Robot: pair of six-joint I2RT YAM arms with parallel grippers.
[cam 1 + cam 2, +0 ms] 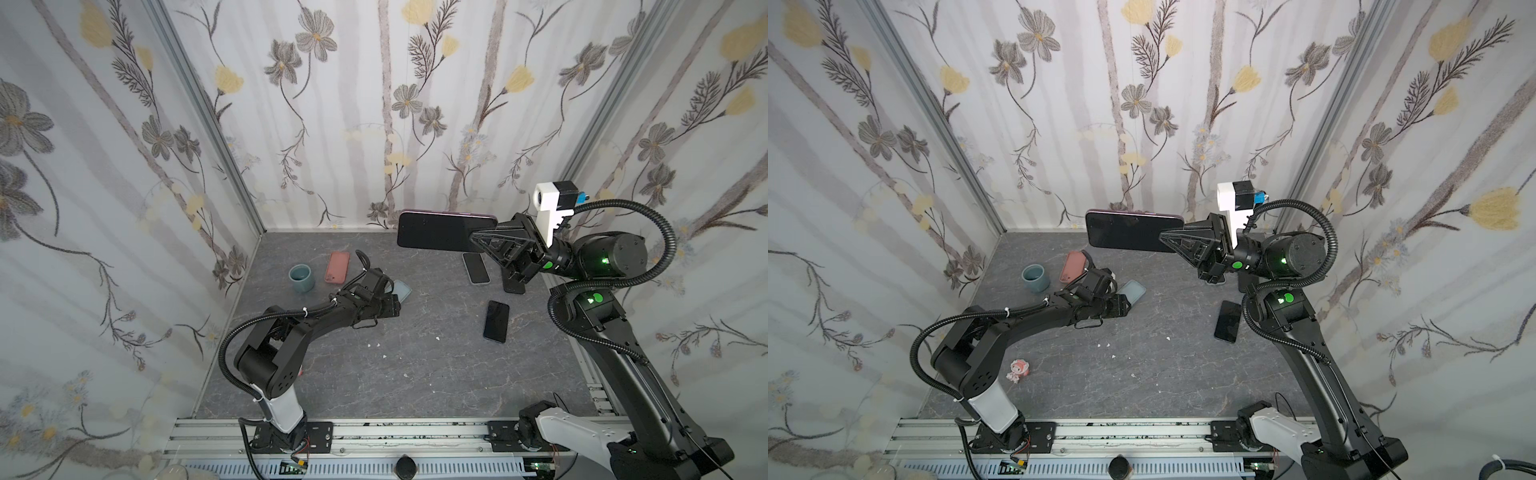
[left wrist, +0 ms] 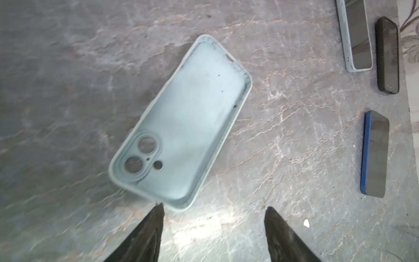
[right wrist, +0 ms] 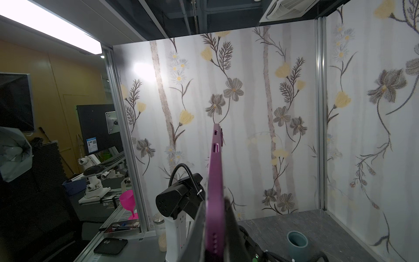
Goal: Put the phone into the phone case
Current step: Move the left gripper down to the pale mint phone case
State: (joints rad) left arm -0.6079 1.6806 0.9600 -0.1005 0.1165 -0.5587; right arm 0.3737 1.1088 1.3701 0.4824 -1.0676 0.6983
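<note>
Over on the left, a teal round cup [image 1: 302, 277] and a flat pink phone case [image 1: 337, 267] sit on the grey marbled tabletop [image 1: 415, 374]. Just right of them the left gripper [image 2: 214, 206] hangs low over the table, its two black fingers spread with nothing between them. The pale blue-green phone case [image 2: 188, 127] lies flat, hollow side up, directly ahead of those fingers. Its camera-cutout end is nearest, and one fingertip [image 2: 158, 211] sits at that end's corner; whether it touches, I cannot tell. Further right and well above the table, the right gripper [image 1: 473, 239] is clamped on one short end of the purple-edged smartphone [image 1: 440, 232]. It juts out level toward the left, dark screen facing the top views, well apart from the case. Beneath that arm a phone in a pale cover [image 1: 476, 268] and a black-screened phone [image 1: 496, 321] lie on the table.
</note>
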